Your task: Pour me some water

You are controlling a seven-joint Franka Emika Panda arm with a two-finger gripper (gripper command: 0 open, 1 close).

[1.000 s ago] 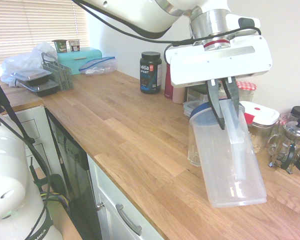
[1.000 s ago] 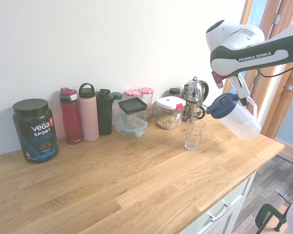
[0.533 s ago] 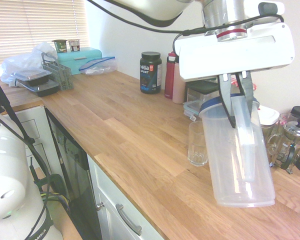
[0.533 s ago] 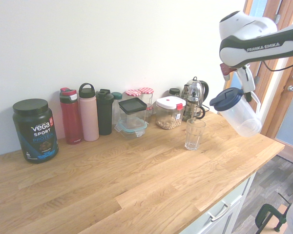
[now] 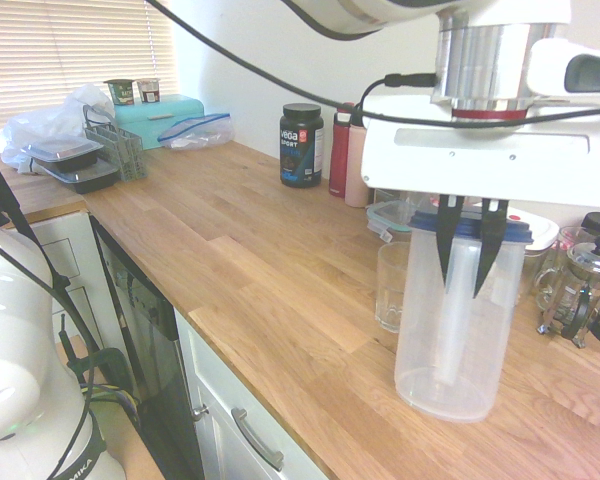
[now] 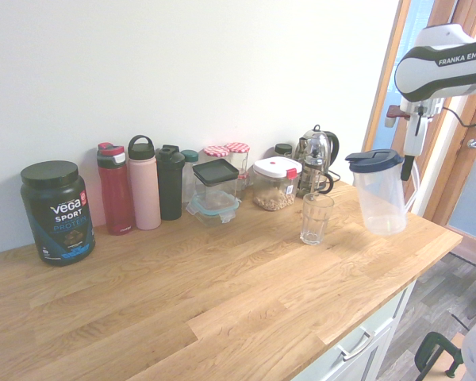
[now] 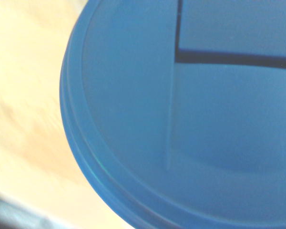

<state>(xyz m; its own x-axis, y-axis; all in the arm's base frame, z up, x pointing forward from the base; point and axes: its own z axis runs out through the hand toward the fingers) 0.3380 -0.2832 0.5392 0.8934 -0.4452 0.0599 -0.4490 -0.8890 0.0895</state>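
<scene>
1. Fingers of the gripper (image 5: 465, 268) are seen clamped on the handle of the clear plastic jug (image 5: 457, 320), which hangs upright near the worktop (image 5: 270, 260), just beside the drinking glass (image 5: 392, 286).
2. No water can be made out in the jug or the glass; an unfilled glass is judged likely if the jug is in fact empty.
3. Blue lid (image 7: 181, 119) is seen seated on top; flow may be blocked if its spout is shut.
4. Grip is taken on a narrow handle only: swing or slip is risked on any fast tilt.
5. Glass could be knocked over, being so close; the French press (image 5: 578, 290) and jars behind are also within reach of a swing.
</scene>
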